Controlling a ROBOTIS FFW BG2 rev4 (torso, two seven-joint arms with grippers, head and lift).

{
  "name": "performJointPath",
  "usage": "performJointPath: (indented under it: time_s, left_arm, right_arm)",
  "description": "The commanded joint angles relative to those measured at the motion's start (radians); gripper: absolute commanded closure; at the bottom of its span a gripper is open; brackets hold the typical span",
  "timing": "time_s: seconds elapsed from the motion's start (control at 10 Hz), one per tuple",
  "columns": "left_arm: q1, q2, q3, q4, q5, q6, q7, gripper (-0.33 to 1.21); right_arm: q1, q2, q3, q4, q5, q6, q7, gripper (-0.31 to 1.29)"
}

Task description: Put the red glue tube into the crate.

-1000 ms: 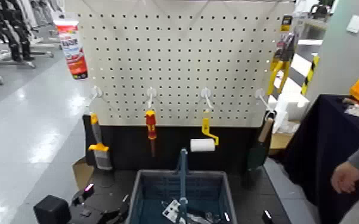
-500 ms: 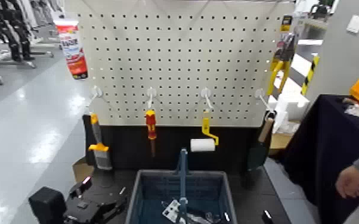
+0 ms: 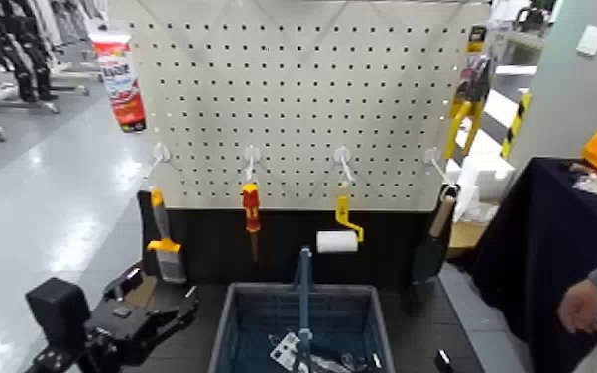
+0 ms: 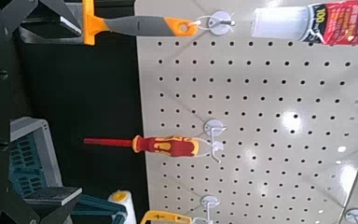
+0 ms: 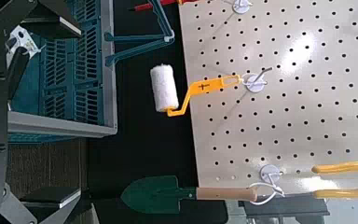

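Note:
The red glue tube (image 3: pixel 119 84) hangs at the pegboard's upper left corner, white cap end down; the left wrist view shows the tube (image 4: pixel 331 21) far ahead of that gripper. The blue-grey crate (image 3: pixel 253 322) with its upright handle stands on a dark tabletop below the board, with a few items inside. My left gripper (image 3: pixel 183 303) is low, left of the crate and well below the tube, open and empty. Its fingers (image 4: pixel 39 13) frame the wrist view. My right gripper (image 5: pixel 19 107) stays low, right of the crate, open with nothing between its fingers.
On the pegboard's hooks hang an orange-handled scraper (image 3: pixel 164 243), a red-and-yellow screwdriver (image 3: pixel 251 210), a yellow paint roller (image 3: pixel 340 230) and a trowel (image 3: pixel 431 248). A person's hand (image 3: pixel 585 303) reaches in at the right, by a dark draped table (image 3: pixel 531 248).
My left arm has lifted and swung out to the left, its open gripper now higher beside the crate. The person's hand has drifted slightly right.

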Motion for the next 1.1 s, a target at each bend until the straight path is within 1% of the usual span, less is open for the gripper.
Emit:
performJointPath:
  time_s: [0.1, 0.2, 0.4, 0.5, 0.6, 0.7, 0.8, 0.9, 1.1]
  left_arm:
    - [-0.053, 0.031, 0.031, -0.019, 0.002, 0.067, -0.052, 0.11]
    - [-0.071, 0.032, 0.047, -0.021, 0.004, 0.078, -0.069, 0.12]
    - [-0.124, 0.049, 0.096, -0.015, 0.027, 0.114, -0.125, 0.12]
    - [-0.144, 0.057, 0.116, -0.015, 0.041, 0.122, -0.133, 0.12]
    - [-0.185, 0.080, 0.129, -0.002, 0.056, 0.142, -0.154, 0.12]
    - [-0.222, 0.113, 0.129, -0.002, 0.056, 0.179, -0.185, 0.12]
    - [-0.251, 0.133, 0.136, 0.002, 0.059, 0.208, -0.217, 0.12]
    - [-0.277, 0.138, 0.143, 0.016, 0.070, 0.223, -0.245, 0.12]
    - [-0.325, 0.161, 0.146, 0.030, 0.076, 0.237, -0.277, 0.12]
  right_arm:
    - [-0.005, 0.000, 0.003, 0.000, 0.000, 0.007, 0.000, 0.12]
    - [-0.005, 0.000, 0.002, 0.000, -0.002, 0.010, 0.000, 0.12]
    - [-0.011, 0.000, 0.003, 0.002, -0.005, 0.016, 0.002, 0.12]
    - [-0.015, 0.003, 0.003, 0.003, -0.008, 0.019, 0.006, 0.12]
    - [-0.018, 0.005, 0.002, 0.005, -0.009, 0.027, 0.015, 0.12]
    - [-0.023, 0.005, 0.000, 0.005, -0.014, 0.041, 0.028, 0.12]
    - [-0.028, 0.002, 0.005, 0.005, -0.020, 0.047, 0.028, 0.12]
    - [-0.029, 0.003, 0.005, 0.006, -0.023, 0.047, 0.031, 0.12]
    - [-0.038, 0.012, -0.003, 0.017, -0.025, 0.047, 0.057, 0.12]
